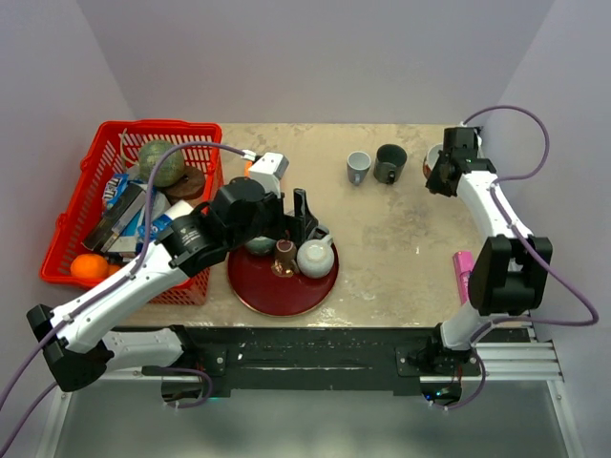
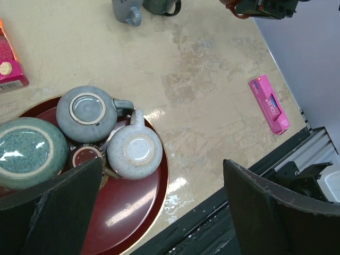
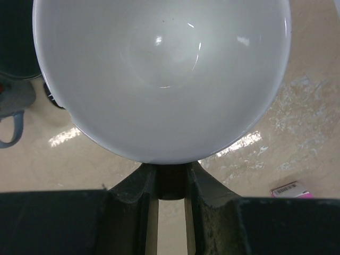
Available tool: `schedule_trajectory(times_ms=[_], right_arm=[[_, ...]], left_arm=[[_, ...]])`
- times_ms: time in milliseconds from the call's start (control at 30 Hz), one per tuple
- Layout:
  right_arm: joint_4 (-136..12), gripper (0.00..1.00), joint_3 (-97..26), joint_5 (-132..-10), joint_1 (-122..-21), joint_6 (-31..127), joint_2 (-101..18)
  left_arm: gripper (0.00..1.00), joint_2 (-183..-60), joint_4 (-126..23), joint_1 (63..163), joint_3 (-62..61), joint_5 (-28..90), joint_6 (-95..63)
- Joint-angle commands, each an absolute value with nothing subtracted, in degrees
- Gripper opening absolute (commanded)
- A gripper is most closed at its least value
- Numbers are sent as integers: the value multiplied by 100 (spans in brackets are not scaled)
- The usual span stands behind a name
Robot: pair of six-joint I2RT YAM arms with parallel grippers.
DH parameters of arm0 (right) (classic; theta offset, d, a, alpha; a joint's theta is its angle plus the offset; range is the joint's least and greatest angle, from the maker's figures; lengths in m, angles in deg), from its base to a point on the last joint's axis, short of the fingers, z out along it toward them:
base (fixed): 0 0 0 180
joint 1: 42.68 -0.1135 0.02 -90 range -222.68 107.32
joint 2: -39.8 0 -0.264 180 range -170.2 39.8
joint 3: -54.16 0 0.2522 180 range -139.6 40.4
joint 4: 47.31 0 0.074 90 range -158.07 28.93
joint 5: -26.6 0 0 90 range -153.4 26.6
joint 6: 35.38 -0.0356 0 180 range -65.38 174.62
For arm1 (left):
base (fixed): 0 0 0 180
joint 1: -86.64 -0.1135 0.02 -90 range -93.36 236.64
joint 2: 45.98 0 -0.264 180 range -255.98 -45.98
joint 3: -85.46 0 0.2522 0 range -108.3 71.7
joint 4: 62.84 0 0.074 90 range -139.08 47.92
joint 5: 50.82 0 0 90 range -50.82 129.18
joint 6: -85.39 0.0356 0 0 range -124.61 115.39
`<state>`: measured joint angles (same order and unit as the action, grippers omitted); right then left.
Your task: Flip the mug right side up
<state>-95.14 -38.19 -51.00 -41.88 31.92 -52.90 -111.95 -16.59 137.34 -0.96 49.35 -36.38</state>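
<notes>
The mug was round-bodied, with a glossy white inside and a reddish-orange outside. Its mouth faced upward, so the bare, empty bottom showed in the right wrist view. It sat at the table's far right corner, its handle pinched between the right gripper's fingers.

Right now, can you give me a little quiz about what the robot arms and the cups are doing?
1. True or false: the left gripper is open and holds nothing.
2. Pick one: what is the right gripper pinching? A a spoon, B the handle of a mug that is white inside, C a banana.
3. Fill in: the grey-blue mug sits bottom-up on the red ____.

Key: 1 true. 2 B. 3 plate.
</notes>
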Motion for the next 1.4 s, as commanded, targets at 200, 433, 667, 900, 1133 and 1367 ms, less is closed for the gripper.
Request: schedule_trajectory(times_ms=[200, 433, 667, 900, 1133, 1367], right_arm=[[-8384, 0, -4354, -5092, -3996, 3563, -5916], [-7944, 0, -4222, -5399, -3996, 3643, -6223], [-7953, 0, -4415, -5549, -3996, 3652, -6654], [-7909, 0, -4477, -5567, -3996, 3608, -6891], [-8111, 2, -4688, -5637, -3996, 3555, -7085], [-8304, 37, -4819, -5540, -3996, 3441, -7015]], left_arm=[[99, -11313, -1568, 13726, -222, 5113, -3440], [99, -11435, -1506, 13726, -336, 5139, -3361], [99, -11453, -1480, 13718, -310, 5139, -3387], [99, -11436, -1454, 13718, -292, 5139, -3493], [99, -11532, -1401, 13709, -441, 5078, -3537], [99, -11699, -1331, 13709, -679, 5060, -3493]])
